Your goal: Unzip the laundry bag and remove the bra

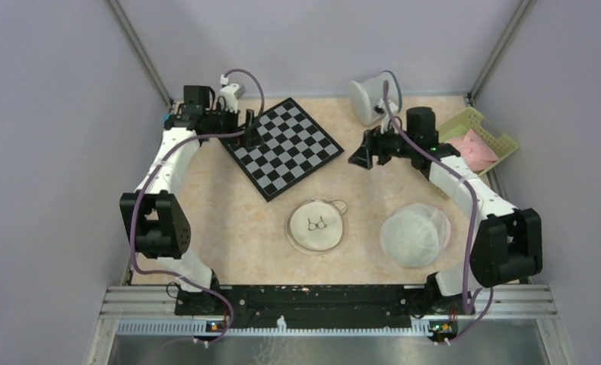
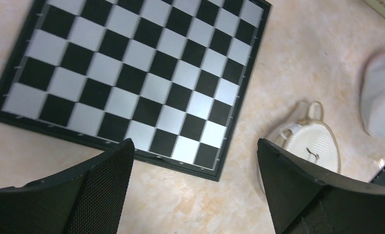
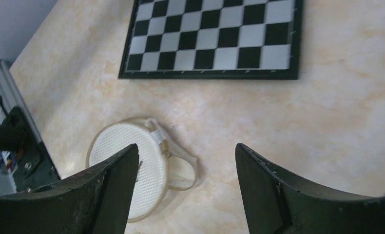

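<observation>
Left hand [image 1: 249, 131] and right hand [image 1: 360, 157] hover released, well apart from the laundry bag [image 1: 316, 226]; pin its rim, then tug the zipper [image 3: 162, 143].

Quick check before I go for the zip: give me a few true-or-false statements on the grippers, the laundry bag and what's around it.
1. The left gripper and right gripper are both open and hold nothing. True.
2. The laundry bag lies on the chessboard. False: it lies on the table, nearer the arm bases than the board and apart from it.
3. A larger domed mesh bag lies to the laundry bag's right. True.
4. The green basket is empty. False: pink fabric lies in it.
</observation>
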`<state>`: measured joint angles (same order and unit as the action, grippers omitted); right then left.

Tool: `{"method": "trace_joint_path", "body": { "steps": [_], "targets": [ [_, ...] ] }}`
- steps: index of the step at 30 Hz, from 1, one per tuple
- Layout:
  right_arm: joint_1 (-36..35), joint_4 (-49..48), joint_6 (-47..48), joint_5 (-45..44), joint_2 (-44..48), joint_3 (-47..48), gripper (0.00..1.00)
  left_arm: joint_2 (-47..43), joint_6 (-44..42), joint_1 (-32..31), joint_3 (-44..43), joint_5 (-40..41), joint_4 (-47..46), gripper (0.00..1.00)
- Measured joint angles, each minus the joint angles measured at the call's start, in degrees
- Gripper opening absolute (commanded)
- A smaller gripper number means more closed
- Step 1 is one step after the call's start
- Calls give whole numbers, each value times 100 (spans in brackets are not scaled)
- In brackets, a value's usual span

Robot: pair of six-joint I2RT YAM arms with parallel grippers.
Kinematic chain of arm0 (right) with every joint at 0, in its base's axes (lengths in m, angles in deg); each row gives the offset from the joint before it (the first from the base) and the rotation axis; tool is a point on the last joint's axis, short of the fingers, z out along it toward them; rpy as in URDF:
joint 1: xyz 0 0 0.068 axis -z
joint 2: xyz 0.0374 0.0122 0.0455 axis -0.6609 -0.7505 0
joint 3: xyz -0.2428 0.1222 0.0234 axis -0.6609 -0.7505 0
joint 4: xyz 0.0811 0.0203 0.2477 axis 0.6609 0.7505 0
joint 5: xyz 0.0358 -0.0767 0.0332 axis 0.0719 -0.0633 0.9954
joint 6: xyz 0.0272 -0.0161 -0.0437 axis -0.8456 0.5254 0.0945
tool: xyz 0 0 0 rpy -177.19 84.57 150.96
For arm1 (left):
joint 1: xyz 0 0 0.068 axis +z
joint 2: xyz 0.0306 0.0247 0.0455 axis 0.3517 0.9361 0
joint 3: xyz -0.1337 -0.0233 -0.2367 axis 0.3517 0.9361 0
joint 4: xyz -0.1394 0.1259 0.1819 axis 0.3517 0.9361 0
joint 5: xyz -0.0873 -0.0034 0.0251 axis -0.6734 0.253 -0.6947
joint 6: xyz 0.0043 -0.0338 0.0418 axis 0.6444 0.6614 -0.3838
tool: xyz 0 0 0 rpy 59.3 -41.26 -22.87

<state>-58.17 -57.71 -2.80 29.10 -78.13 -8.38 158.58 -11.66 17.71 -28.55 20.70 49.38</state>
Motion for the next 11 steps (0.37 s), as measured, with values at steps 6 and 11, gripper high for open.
{"method": "trace_joint_path", "body": {
  "steps": [6, 11],
  "targets": [
    [1204, -76, -166, 39, 201, 295, 72, 363, -2, 695, -710, 321, 173, 99],
    [2199, -105, -262, 57, 299, 293, 72, 411, 4, 1084, -817, 570, 173, 99]
  ]
}}
